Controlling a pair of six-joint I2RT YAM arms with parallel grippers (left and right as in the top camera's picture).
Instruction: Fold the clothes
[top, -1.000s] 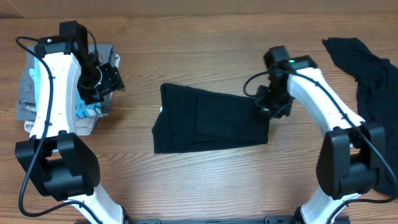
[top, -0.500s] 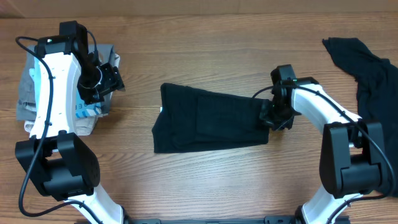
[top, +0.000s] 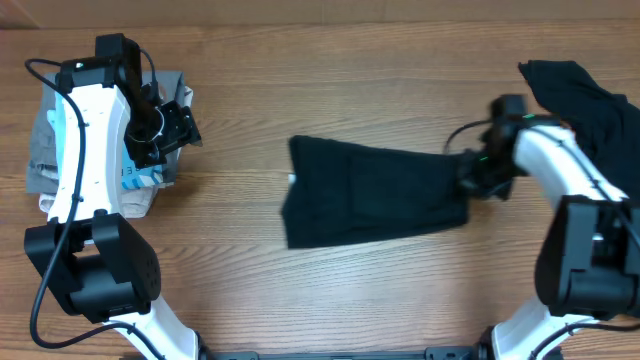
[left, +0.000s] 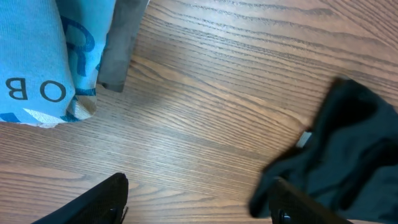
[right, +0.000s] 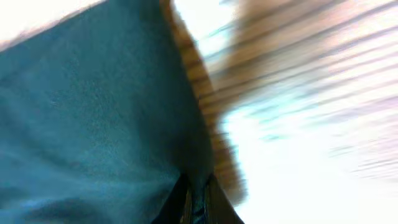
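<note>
- the folded black garment (top: 375, 195) lies mid-table. the right gripper (top: 468, 178) is pinched shut on its right edge, so a one-sided pull could drag the folds loose.
- the left gripper (top: 183, 125) hangs open and empty by the folded pile (top: 45, 150), so nothing pins the garment's left edge.
- the crumpled black shirt (top: 600, 120) at the far right corner could snag the right arm.
</note>
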